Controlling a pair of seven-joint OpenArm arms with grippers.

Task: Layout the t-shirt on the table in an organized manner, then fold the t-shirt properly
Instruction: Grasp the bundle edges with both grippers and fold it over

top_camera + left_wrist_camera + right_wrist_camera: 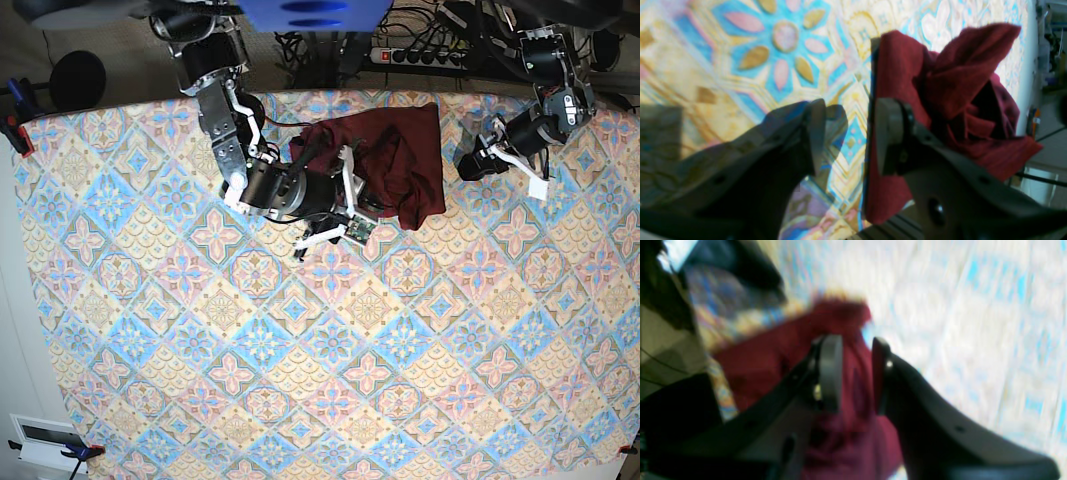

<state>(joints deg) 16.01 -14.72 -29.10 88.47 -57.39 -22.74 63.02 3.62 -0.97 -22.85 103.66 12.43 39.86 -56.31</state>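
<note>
Maroon t-shirt (853, 386) fills the gap between the right tool's (857, 373) part-open jaws, though a firm grip cannot be told through the blur. Beyond it, the bunched shirt lies at the patterned bench's (300, 380) far edge. Left tool (845, 133) hovers agape and empty, shirt just beside one finger.

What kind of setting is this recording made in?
Probably a lab or workshop robot station: a table under a patterned cloth, a power strip with tangled cables behind it, clamps pinning the cloth, and a t-shirt.
</note>
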